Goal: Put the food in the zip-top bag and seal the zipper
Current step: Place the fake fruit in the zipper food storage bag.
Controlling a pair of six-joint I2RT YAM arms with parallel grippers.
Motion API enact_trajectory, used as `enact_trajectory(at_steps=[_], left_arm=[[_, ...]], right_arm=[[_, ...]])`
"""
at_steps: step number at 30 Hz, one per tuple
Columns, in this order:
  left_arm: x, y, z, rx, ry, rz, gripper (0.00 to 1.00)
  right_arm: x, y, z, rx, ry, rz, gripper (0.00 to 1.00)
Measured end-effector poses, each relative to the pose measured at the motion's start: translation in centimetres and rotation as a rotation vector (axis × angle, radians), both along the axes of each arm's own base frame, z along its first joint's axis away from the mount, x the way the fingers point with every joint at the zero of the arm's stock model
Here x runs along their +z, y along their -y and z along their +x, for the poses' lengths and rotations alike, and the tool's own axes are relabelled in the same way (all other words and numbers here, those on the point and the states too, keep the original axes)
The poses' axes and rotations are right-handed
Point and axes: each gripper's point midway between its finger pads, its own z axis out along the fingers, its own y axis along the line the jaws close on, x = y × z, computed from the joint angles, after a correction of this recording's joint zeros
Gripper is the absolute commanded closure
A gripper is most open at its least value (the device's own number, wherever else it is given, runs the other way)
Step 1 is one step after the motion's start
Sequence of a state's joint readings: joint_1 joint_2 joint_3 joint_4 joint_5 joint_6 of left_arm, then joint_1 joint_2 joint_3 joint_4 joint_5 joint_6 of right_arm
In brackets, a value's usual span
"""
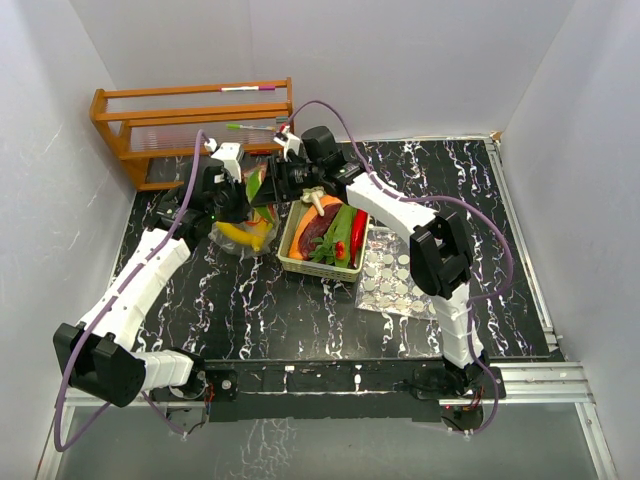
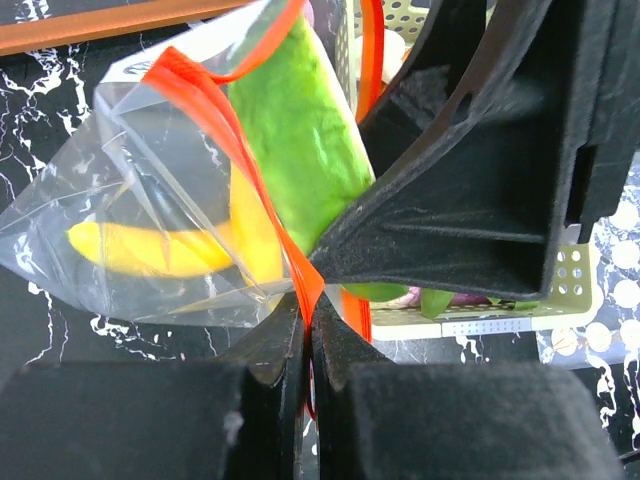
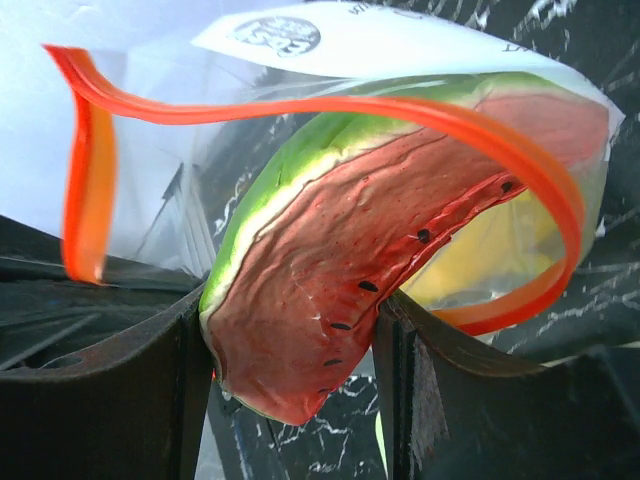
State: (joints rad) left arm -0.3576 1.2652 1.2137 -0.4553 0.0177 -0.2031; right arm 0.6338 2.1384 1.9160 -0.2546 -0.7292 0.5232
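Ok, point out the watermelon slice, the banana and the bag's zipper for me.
watermelon slice (image 3: 320, 290): right wrist view, on its red flesh.
banana (image 2: 140, 250): left wrist view, middle of its yellow body.
zipper (image 3: 280, 103): right wrist view, on the upper orange strip.

Toy watermelon slice (image 3: 330, 290) in the mouth of the zip-top bag (image 2: 130, 160)
Red-green, clamped between the fingers of the right pincer (image 3: 290, 335), it pokes through the clear bag's open orange zipper rim; the left pincer (image 2: 305, 330) pinches that rim, a yellow banana (image 2: 150, 250) inside just beyond.

Wooden rack (image 1: 190, 92) at back left, pale green basket (image 1: 318, 268), dotted clear sheet (image 1: 395, 282), black marbled table (image 1: 280, 312)
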Motion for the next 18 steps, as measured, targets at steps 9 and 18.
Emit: enact_trajectory(at_steps=[9,18], left_arm=[[0.1,0.2,0.1,-0.004,0.001,-0.012,1.00],[0.0,0.4,0.3,0.000,0.002,-0.024,1.00]], right_arm=[[-2.5,1.3,-1.6,-0.005,-0.139,-0.100,0.30],[-2.1,1.3,-2.0,-0.008,-0.178,-0.101,0.01]])
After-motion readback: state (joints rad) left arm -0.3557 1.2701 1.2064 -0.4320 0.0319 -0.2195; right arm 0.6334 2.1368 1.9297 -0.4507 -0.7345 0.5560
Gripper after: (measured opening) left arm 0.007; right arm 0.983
